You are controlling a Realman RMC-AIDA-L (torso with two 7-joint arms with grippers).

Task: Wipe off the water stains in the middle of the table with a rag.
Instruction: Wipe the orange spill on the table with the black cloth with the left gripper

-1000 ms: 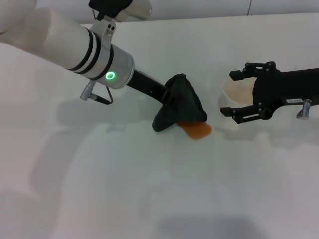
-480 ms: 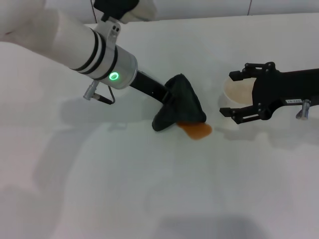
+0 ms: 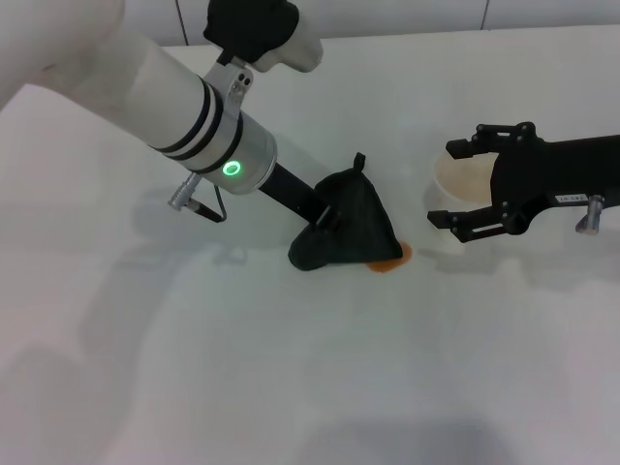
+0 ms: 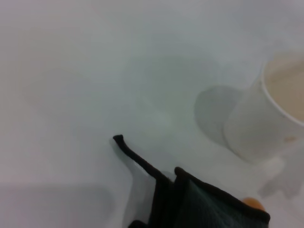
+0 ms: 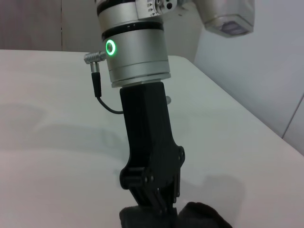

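The black rag [image 3: 347,231] lies bunched on the white table [image 3: 291,387], with my left gripper [image 3: 327,215] shut on it and pressing it down. Its narrow tail [image 4: 137,156] sticks out in the left wrist view. The rag covers most of the water stains [image 3: 392,263]; only a thin orange rim shows at its right edge, also seen as an orange spot [image 4: 254,204] beside the rag [image 4: 204,209]. The right wrist view shows the left gripper [image 5: 152,199] from the front, standing on the rag [image 5: 202,216]. My right gripper [image 3: 453,184] stays open above a pale cup.
A pale translucent cup [image 3: 467,179] holding brownish liquid stands just right of the rag, below the right gripper's fingers [image 3: 463,147]. It appears close to the rag in the left wrist view [image 4: 266,118]. Bare white table stretches to the front and left.
My left arm has pushed the rag down and to the right over the orange puddle, which is now nearly covered. The right arm and the cup have not moved.
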